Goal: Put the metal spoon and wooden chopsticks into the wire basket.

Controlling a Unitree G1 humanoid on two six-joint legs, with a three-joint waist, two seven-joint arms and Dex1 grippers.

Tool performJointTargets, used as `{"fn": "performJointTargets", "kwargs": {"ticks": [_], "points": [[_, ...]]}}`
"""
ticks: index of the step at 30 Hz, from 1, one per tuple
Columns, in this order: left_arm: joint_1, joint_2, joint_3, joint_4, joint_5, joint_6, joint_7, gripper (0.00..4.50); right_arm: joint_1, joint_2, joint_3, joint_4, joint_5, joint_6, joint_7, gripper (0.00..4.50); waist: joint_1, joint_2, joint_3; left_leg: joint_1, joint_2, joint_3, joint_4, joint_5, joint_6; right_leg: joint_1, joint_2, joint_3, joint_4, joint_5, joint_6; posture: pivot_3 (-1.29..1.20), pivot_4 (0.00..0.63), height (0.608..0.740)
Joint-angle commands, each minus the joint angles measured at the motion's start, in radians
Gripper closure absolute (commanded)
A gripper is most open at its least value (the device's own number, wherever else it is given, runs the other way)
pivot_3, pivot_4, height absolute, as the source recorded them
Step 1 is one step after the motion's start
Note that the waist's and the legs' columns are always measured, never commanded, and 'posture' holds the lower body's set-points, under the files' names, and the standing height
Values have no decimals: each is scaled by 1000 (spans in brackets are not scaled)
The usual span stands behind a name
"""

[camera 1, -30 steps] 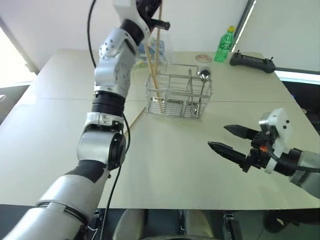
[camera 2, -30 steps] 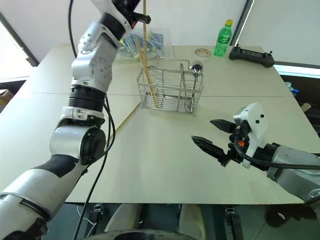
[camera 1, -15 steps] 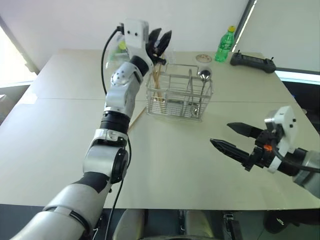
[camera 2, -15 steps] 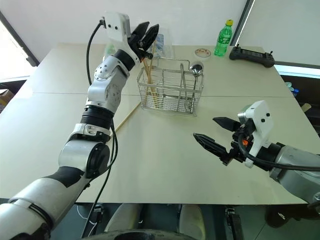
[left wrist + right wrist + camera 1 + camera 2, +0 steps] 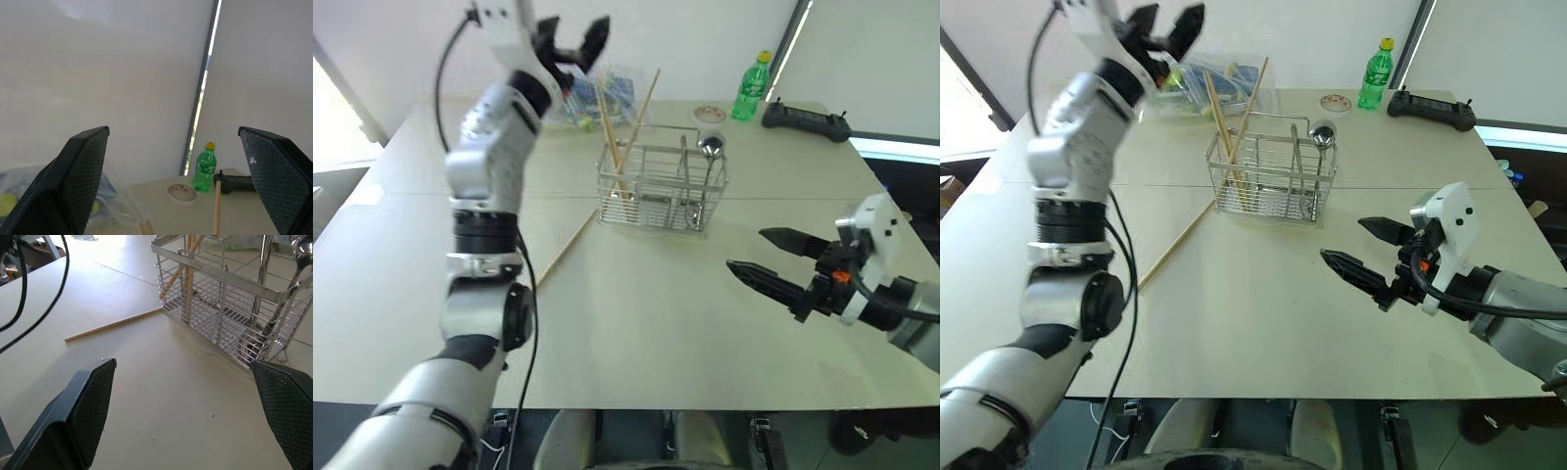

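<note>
Wooden chopsticks (image 5: 625, 137) lean in the wire basket (image 5: 663, 186) beside the metal spoon (image 5: 711, 147), while one light, stiff, slender stick (image 5: 566, 249) lies at its seven o'clock, best pinched mid-length; left gripper (image 5: 572, 41) and right gripper (image 5: 773, 262) both gape empty.

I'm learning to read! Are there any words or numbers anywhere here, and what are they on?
None can be read.
Green bottle: its label is too small to read.
Round tape roll: markings too blurred.
Wire basket: tiny embossed word on its rim, not legible.
</note>
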Motion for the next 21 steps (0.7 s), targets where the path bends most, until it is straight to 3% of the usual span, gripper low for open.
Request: {"fn": "performJointTargets", "kwargs": {"ticks": [1,5,10,15,21], "points": [[-58,159,-19,-26,-25,246,-72,46,-23,-12,-9,9,-24,-29,21,0,-3,1,0,0,0,0,0,0,0,0,0,0,0,0,0,0,150,690],[68,375,-227,-50,66,347,-274,46,-46,-4,24,23,-68,-42,48,0,-9,5,-2,3,0,0,-2,0,0,1,0,0,2,0,0,0,150,690],[220,494,-416,-129,150,372,-425,46,-77,17,64,37,-104,-55,64,0,-2,3,0,1,3,0,-1,0,0,-1,0,0,2,-2,-5,0,150,690],[260,462,-466,-125,174,400,-463,46,-111,27,110,49,-124,-55,76,0,3,2,0,-2,3,-1,-1,0,0,-2,-2,0,-1,-2,-5,0,150,690],[204,348,-516,54,259,337,-467,46,-134,25,125,60,-136,-46,91,0,2,3,0,-2,3,0,-2,0,0,-2,-2,0,-3,-2,-5,0,150,690]]}}
